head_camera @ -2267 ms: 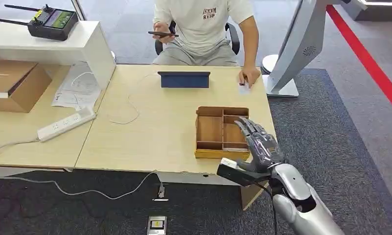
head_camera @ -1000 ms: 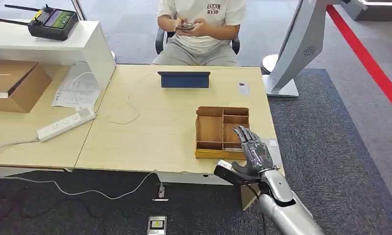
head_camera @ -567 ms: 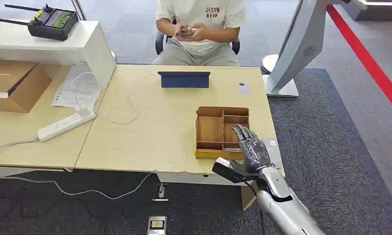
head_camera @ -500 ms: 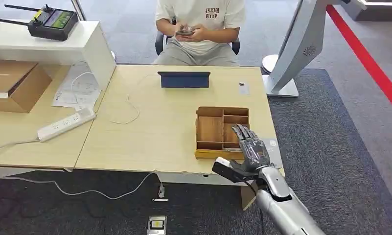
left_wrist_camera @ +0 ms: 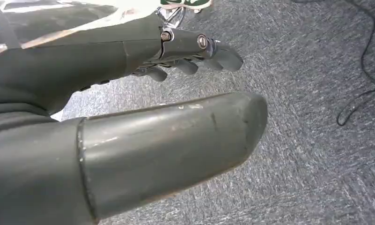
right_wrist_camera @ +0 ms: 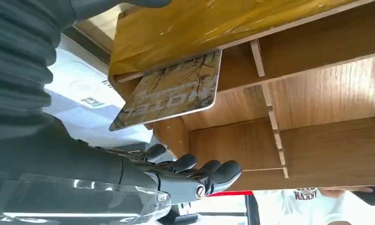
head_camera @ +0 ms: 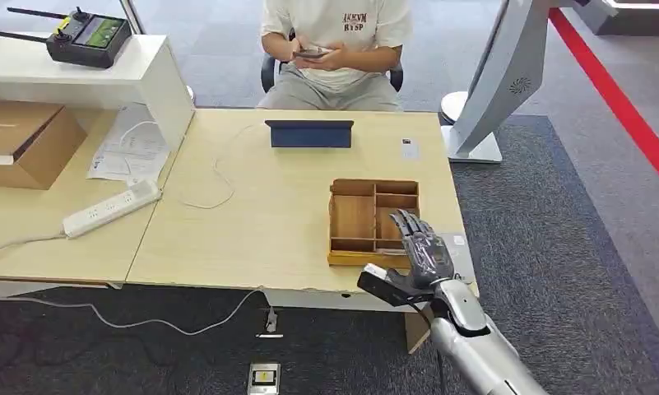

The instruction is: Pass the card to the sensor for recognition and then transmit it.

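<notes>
The right hand (head_camera: 424, 251) is held with fingers spread and empty over the near right corner of the wooden divided tray (head_camera: 355, 222) on the bench (head_camera: 252, 214), seemingly poised to pick up the hotel card (right_wrist_camera: 173, 91) propped in a near compartment.

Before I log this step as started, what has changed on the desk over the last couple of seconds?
The right hand drew back toward the near edge of the wooden tray and holds nothing. The person took a hand off the small white card at the far edge and now holds a phone in both. A grey pad beside the tray now shows. The card in the tray, the tablet and the power strip stayed put.
</notes>
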Robot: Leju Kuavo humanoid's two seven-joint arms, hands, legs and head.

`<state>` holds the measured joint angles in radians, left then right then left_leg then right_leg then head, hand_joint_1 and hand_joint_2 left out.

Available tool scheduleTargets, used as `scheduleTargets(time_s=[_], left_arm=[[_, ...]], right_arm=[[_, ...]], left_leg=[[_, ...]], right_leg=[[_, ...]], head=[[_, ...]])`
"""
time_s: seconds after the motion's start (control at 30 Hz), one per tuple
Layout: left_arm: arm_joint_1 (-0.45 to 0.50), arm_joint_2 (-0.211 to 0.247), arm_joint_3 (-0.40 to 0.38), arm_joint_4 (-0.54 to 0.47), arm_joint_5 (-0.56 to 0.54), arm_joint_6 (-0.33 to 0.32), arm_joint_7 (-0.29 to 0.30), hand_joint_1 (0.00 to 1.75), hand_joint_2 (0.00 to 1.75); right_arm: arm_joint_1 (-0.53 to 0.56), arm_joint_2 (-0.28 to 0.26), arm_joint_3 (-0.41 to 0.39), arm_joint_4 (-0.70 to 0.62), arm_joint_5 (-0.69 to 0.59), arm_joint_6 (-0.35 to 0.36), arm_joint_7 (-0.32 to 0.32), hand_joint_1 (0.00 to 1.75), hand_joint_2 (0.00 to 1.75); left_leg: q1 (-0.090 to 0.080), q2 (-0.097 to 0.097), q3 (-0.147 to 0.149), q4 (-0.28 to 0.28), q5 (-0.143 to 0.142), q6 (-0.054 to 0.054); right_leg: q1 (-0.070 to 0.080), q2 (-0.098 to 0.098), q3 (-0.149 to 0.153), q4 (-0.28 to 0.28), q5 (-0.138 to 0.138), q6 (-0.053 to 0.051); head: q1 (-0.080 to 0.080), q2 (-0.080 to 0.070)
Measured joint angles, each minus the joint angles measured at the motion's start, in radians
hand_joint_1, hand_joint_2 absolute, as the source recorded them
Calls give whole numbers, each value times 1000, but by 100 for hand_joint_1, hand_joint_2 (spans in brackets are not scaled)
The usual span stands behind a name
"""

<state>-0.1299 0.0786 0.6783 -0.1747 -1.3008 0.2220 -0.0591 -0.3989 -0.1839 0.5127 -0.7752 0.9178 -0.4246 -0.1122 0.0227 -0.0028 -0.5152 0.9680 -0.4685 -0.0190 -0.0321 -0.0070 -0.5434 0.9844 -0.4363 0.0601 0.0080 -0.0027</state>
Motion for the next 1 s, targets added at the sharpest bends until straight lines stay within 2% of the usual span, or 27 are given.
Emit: scheduleTargets(time_s=[0.57, 1.0], left_arm=[[0, 0, 0, 0, 3, 9, 4, 0, 0], [0, 0, 0, 0, 0, 9, -3, 0, 0]], right_arm=[[-20, -1, 0, 9, -5, 2, -16, 0, 175], [-26, -21, -1, -45, 7, 60, 18, 0, 175]], left_leg=[[0, 0, 0, 0, 0, 0], [0, 0, 0, 0, 0, 0]], right_leg=[[0, 0, 0, 0, 0, 0], [0, 0, 0, 0, 0, 0]], head=[[0, 0], [0, 0]])
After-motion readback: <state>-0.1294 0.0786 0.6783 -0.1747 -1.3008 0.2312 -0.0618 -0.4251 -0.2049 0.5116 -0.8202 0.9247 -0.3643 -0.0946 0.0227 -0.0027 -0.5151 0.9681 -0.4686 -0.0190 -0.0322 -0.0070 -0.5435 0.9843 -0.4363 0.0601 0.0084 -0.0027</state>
